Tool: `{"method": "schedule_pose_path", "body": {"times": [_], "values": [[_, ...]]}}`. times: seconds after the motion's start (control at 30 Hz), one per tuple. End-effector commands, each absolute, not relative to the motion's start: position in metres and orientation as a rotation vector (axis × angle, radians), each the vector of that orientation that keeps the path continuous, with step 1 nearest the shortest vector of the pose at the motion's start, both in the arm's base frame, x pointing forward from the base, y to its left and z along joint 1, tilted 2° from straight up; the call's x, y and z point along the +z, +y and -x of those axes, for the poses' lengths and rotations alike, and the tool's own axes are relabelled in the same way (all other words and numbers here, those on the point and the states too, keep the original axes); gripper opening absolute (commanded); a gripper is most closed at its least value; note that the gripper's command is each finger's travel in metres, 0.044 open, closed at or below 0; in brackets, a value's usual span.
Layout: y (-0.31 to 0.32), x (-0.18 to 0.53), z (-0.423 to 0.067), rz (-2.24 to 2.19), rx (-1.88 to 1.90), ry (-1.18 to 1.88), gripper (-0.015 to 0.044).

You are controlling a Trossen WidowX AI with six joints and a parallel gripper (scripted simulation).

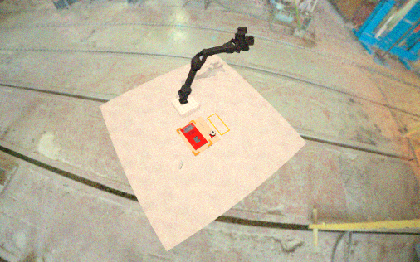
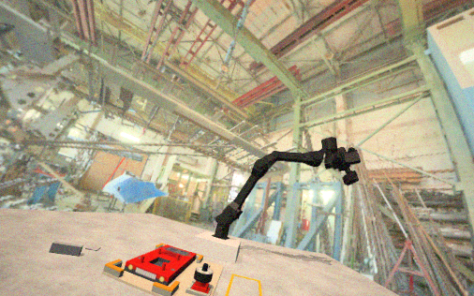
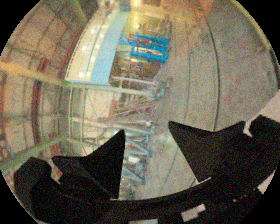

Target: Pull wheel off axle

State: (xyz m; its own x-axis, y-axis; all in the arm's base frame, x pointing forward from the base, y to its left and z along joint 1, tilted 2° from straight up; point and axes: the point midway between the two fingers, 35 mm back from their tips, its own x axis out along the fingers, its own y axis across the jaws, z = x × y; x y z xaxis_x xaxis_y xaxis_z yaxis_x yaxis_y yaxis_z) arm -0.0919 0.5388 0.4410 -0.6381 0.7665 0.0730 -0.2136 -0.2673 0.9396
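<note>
The black wheel [image 1: 212,133] sits on the upright axle at the right side of the tan board, beside the red fixture [image 1: 193,137]. In the exterior view the wheel [image 2: 203,273] stands on a small red base next to the red fixture [image 2: 160,263]. The marked area is a yellow rectangle outline [image 1: 218,123] on the table, just right of the wheel; it also shows in the exterior view [image 2: 244,285]. My gripper [image 1: 248,41] is high in the air, far above and behind the table, also seen in the exterior view [image 2: 350,175]. In the wrist view the fingers stand apart with nothing between them.
The arm's base stands on a white block [image 1: 185,106] behind the board. A small dark flat piece [image 2: 66,248] lies on the table to the left. Warehouse beams and scaffolding surround the table.
</note>
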Motion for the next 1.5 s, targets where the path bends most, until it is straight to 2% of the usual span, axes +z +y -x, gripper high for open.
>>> {"method": "schedule_pose_path", "body": {"times": [0.0, 0.37, 0.73, 1.13, 1.47], "values": [[0.548, 0.421, 0.054, -0.699, 1.851, 1.288, 0.03], [0.553, 0.367, -0.05, -0.622, 1.587, 1.157, 0.03], [0.528, 0.309, -0.152, -0.519, 1.303, 1.098, 0.03], [0.466, 0.246, -0.251, -0.384, 0.997, 1.089, 0.03], [0.391, 0.196, -0.314, -0.259, 0.753, 1.126, 0.03]]}}
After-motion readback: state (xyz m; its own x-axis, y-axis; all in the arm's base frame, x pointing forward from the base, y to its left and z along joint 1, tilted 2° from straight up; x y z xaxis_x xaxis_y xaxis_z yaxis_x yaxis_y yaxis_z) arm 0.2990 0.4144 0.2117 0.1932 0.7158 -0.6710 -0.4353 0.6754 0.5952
